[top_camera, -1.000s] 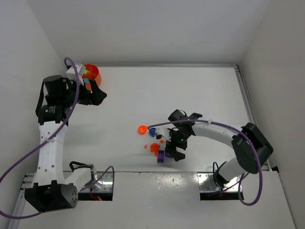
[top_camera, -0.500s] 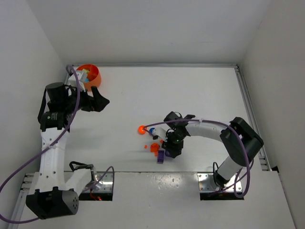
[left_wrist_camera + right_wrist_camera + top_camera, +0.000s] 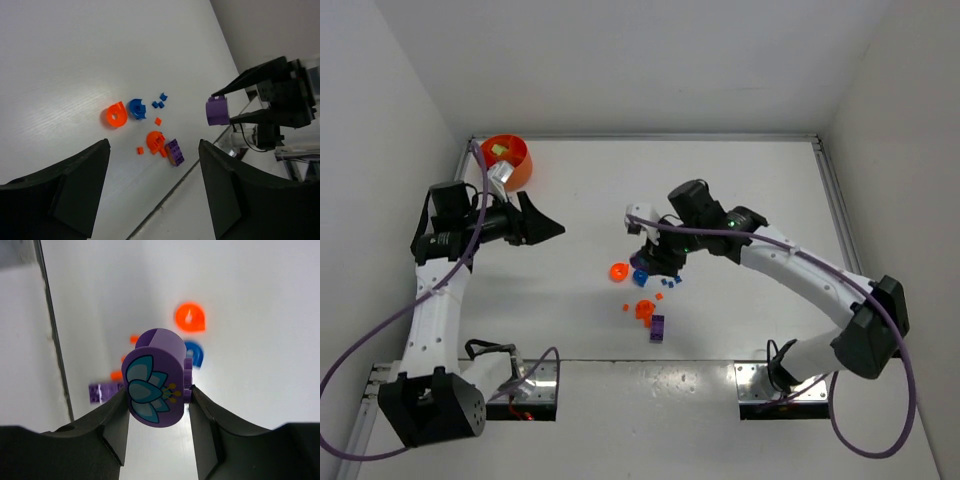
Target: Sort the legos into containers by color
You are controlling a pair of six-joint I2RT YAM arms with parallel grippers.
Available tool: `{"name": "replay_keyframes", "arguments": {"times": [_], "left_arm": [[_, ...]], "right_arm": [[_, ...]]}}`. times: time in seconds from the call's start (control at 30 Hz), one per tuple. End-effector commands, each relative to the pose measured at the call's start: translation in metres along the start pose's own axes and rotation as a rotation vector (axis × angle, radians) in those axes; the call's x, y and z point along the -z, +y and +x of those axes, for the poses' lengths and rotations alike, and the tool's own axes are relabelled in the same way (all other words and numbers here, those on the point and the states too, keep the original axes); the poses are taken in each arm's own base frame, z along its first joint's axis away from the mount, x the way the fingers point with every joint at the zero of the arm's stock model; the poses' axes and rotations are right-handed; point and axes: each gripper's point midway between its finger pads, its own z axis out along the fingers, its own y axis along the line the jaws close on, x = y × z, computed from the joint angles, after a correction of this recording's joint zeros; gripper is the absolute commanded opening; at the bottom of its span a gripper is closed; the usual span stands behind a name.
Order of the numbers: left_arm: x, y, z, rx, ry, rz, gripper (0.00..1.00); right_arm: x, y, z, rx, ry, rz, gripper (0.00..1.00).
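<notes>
Two grippers: right gripper pinching purple lego, left gripper spread wide.

Bowl at far left; legos mid-table, one piece seemingly above, in right claw.

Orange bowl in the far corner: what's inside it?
Inside the orange bowl, one lime green piece shows. The left arm's white fitting covers its near edge; anything else is too small to tell.

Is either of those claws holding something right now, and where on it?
The right gripper pinches a purple rounded lego with a petal print, one finger against each of its two opposite sides. The left gripper holds nothing.
</notes>
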Motion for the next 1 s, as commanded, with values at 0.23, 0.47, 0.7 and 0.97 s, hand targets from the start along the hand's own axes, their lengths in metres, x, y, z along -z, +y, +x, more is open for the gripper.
{"name": "replay_keyframes", "arguments": {"times": [0.23,0.47,0.7,0.97], "left_arm": [[-0.019,-0.026,0.014,0.139,0.119,0.228,0.77],[-0.026,-0.028,0.019,0.141,0.139,0.236,0.80],[-0.036,-0.034,0.027,0.122,0.164,0.257,0.81],[-0.040,-0.035,0.029,0.156,0.186,0.283,0.81]], "right_arm": [[-0.019,-0.034,-0.113,-0.033,-0.170,0.017,0.08],[-0.029,-0.034,-0.135,-0.040,-0.177,-0.021,0.08],[-0.029,-0.027,-0.146,-0.029,-0.196,-0.038,0.07],[-0.037,-0.019,-0.146,-0.023,-0.180,-0.059,0.07]]}}
